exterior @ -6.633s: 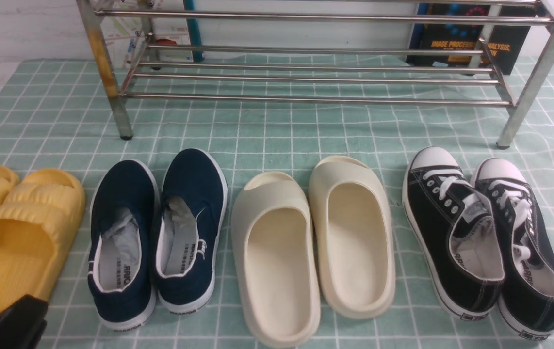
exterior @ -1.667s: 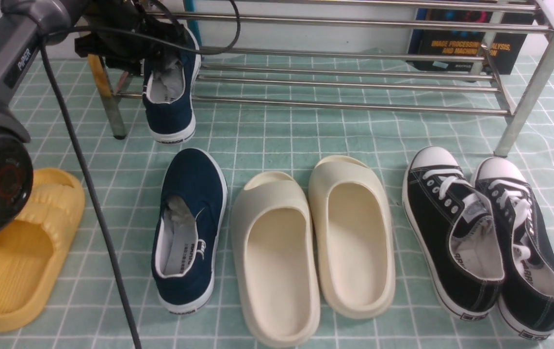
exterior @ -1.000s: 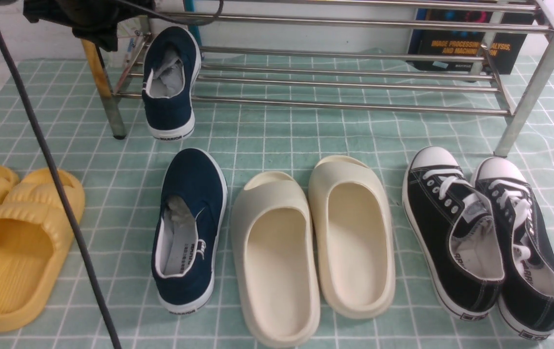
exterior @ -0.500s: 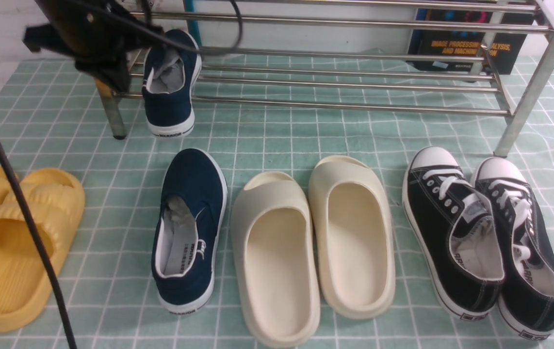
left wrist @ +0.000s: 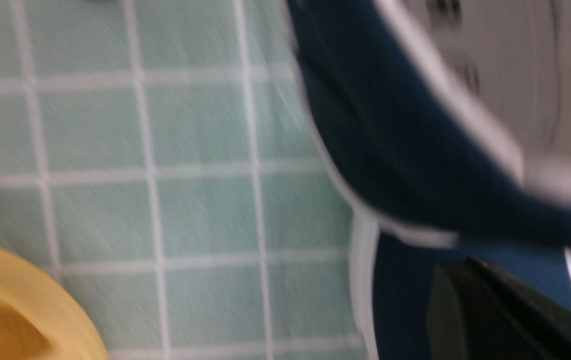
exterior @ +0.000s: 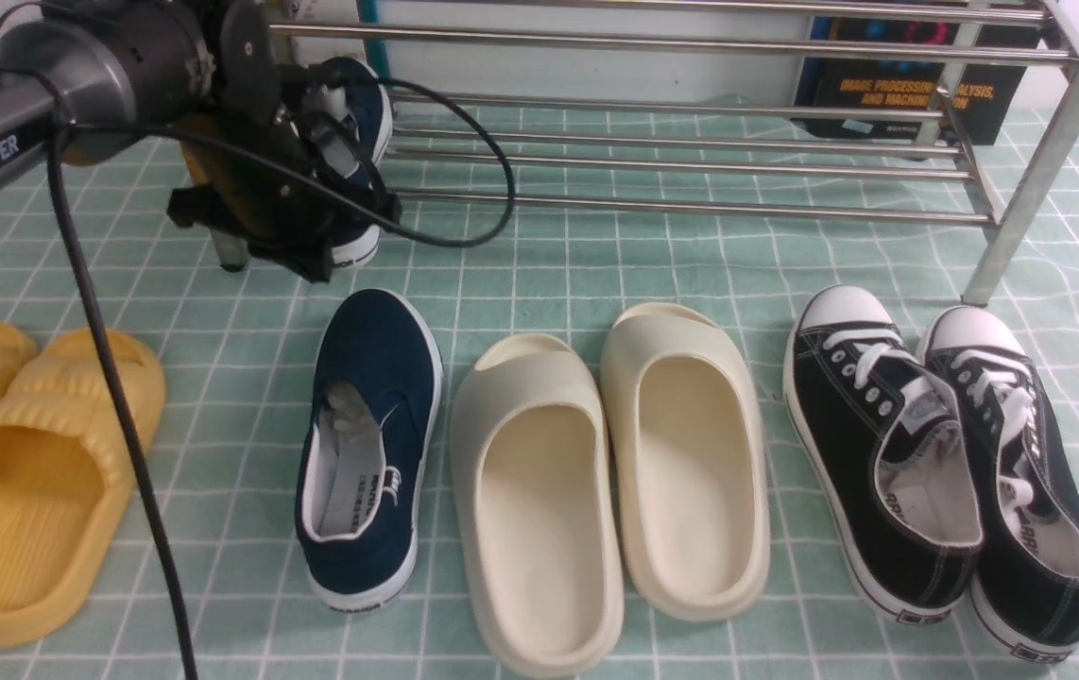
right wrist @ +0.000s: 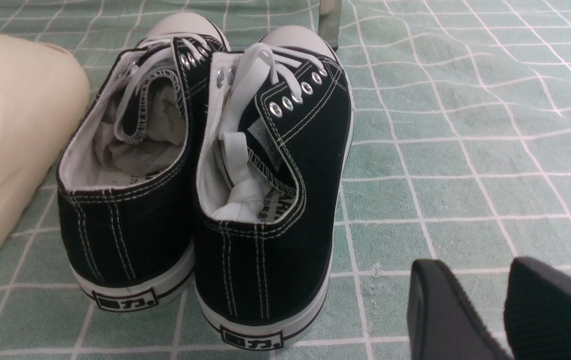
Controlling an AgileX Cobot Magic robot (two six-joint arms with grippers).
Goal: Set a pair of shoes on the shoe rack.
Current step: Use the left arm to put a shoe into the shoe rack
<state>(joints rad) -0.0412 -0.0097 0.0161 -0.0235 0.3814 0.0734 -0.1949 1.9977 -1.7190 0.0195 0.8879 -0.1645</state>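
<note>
One navy shoe (exterior: 362,85) lies on the left end of the shoe rack (exterior: 691,206), heel toward me, mostly hidden behind my left arm. Its mate (exterior: 369,444) stands on the green checked cloth in front. My left gripper (exterior: 308,264) hangs low between the two, just ahead of the racked shoe's heel, fingers pressed together and shut on nothing. The left wrist view is blurred; navy shoes fill its right side beside the dark gripper (left wrist: 470,280). My right gripper (right wrist: 473,270) is open over bare cloth, to the right of the black sneakers.
Cream slides (exterior: 539,491) stand right of the floor shoe, then black lace-up sneakers (exterior: 880,453) (right wrist: 245,175). Yellow slides (exterior: 39,472) (left wrist: 15,310) lie at the left. The left arm's cable (exterior: 124,416) trails over the cloth. A book (exterior: 908,85) leans behind the rack.
My left arm has moved in from the near left corner of the cloth and now sits low in front of the racked shoe. One navy shoe has moved from the cloth onto the rack; the other has not moved.
</note>
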